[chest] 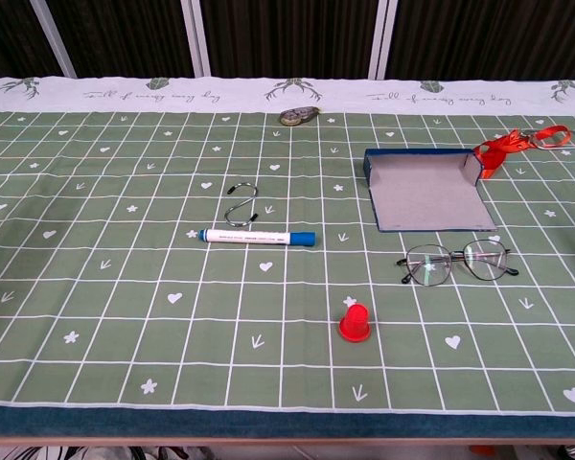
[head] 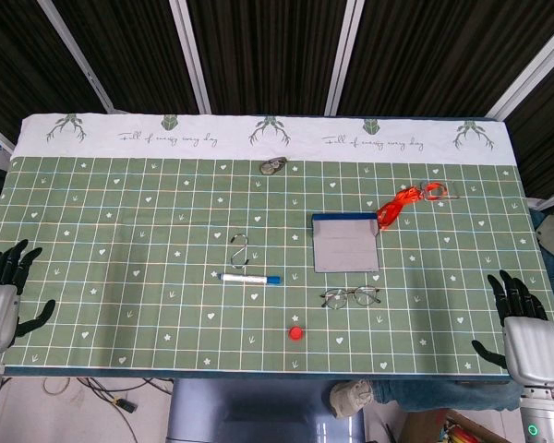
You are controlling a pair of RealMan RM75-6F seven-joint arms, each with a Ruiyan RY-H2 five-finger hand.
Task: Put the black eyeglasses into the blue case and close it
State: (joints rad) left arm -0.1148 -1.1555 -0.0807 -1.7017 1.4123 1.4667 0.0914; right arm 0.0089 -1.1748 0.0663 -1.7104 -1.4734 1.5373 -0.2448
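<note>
bare cloth around eyeglasses (chest: pixel 456 262), red cap (chest: pixel 355 322) near, case (chest: pixel 425 187) just behind

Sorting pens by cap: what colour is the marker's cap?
Blue, on the white marker; the chest view shows it best.

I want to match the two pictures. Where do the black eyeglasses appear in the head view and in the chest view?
Head view: the black eyeglasses lie right of centre, near the front edge, just below the open blue case.
Chest view: the black eyeglasses lie right of centre, again just in front of the blue case.
Shared landmark: the small red cap, to their front-left.
</note>
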